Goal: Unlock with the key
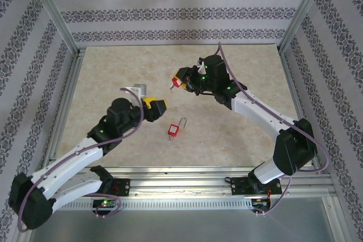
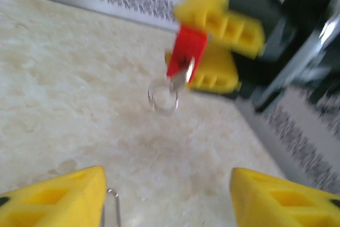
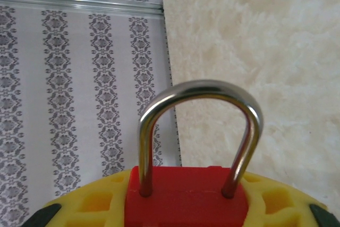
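Nearest, a red piece point(image 1: 173, 131) lies flat on the bench point(image 1: 113, 72) with its thin wire loop aimed far-right, just beyond it the left hand point(image 1: 161, 106) stands parted around nothing, and farthest the right hand point(image 1: 181, 79) clamps the red padlock point(image 3: 186, 198) by its body, steel shackle point(image 3: 199, 89) pointing back toward the palm.

The table point(image 1: 238, 128) has a pale, stone-looking top. One small red padlock point(image 1: 172, 131) lies flat on it, not far from the metal rail point(image 1: 187, 169) at its near edge. Its silver loop points away from the rail.
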`<move>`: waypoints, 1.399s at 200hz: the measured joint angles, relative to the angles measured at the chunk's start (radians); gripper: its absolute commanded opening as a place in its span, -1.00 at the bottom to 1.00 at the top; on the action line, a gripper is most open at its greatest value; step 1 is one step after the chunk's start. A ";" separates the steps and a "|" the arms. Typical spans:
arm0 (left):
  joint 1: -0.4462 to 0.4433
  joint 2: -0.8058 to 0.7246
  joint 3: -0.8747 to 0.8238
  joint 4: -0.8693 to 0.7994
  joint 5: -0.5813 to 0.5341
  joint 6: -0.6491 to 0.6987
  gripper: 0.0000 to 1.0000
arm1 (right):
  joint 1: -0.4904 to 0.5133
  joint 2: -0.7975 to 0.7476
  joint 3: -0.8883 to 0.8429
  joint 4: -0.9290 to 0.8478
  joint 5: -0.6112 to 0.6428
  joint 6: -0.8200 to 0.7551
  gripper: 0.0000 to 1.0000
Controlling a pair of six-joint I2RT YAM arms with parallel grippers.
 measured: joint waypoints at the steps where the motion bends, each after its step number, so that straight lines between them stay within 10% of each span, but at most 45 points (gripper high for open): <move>1: -0.004 0.004 0.000 0.001 -0.001 0.011 0.11 | -0.002 0.000 0.002 -0.002 -0.003 -0.001 -0.81; 91: -0.037 0.165 0.054 0.145 -0.008 0.601 -0.09 | 0.000 0.000 0.026 -0.066 -0.043 -0.021 -0.81; 280: 0.093 0.255 0.025 0.332 0.174 0.365 -0.98 | 0.039 0.034 0.026 -0.050 -0.035 -0.032 -0.86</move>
